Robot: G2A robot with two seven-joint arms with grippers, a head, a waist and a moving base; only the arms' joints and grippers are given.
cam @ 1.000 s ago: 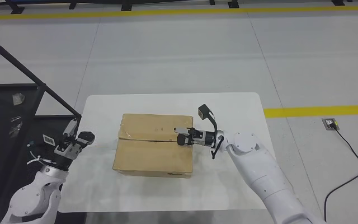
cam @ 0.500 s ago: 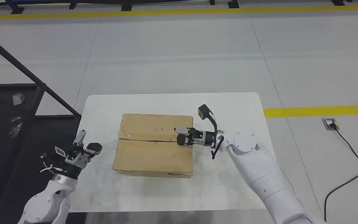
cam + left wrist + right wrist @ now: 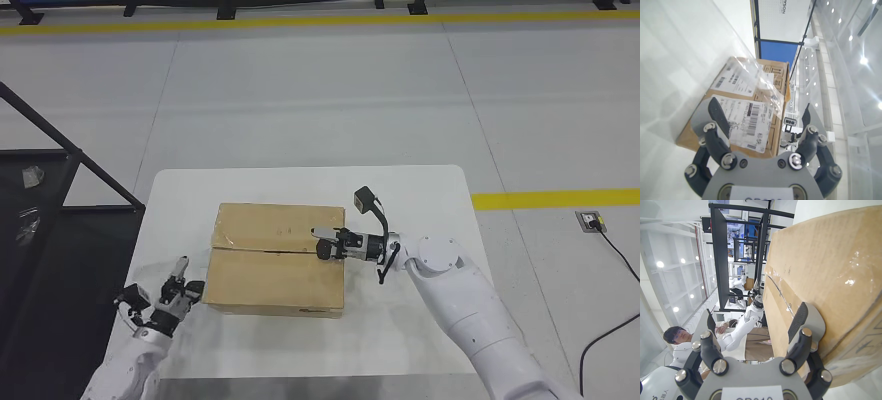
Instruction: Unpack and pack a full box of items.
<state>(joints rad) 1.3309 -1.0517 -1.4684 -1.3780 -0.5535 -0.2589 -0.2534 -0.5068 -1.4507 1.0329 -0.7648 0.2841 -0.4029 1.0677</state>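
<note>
A shut cardboard box [image 3: 276, 258] lies in the middle of the white table [image 3: 420, 190], with a taped seam [image 3: 270, 250] across its top. My right gripper [image 3: 322, 244] is open at the box's right end, level with the seam; in the right wrist view one finger [image 3: 800, 321] rests against the box [image 3: 829, 275] while the gripper [image 3: 753, 323] holds nothing. My left gripper [image 3: 183, 283] is open just off the box's left side, near the front corner. In the left wrist view this gripper [image 3: 762, 117] faces the labelled side of the box [image 3: 745, 106] with loose clear tape.
A black frame [image 3: 60, 170] stands off the table's left edge. Bare tabletop runs in front of the box and to its right. A yellow floor line [image 3: 550, 198] and a floor socket [image 3: 590, 220] lie beyond the table on the right.
My left arm has swung from the table's left edge toward the front and in close to the box's left side. The right arm and the box have not moved.
</note>
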